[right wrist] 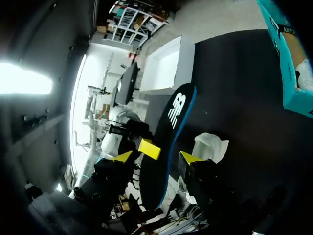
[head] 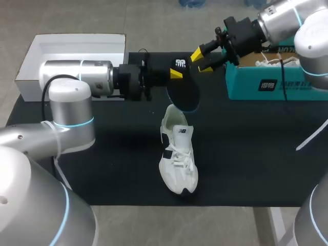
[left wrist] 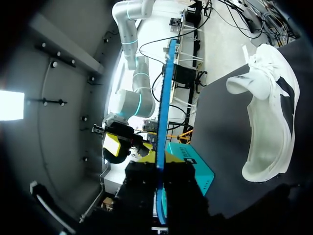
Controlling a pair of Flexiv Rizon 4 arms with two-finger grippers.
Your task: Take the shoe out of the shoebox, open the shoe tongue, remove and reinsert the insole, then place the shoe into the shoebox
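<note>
Dark, flat insole with a blue edge (head: 185,89) held in the air above the white lace-up sneaker with black side panels (head: 178,156).

The left gripper (head: 177,72) is clamped on the insole near its printed heel end, one yellow tip pressed flat on the dark face. In the left wrist view the insole (left wrist: 164,112) rises edge-on from between the fingers. The right gripper (head: 202,60) is at the same end with its fingers spread wide. In its wrist view the insole (right wrist: 171,132) passes between the two yellow tips, with a gap on each side. The sneaker lies just below on the black table mat (head: 102,154), toe toward the robot and collar under the insole's lower end. The teal cardboard shoebox (head: 266,84) stands to the right with another white shoe (head: 277,61) in it. The white box lid (head: 77,48) lies at the far left.
</note>
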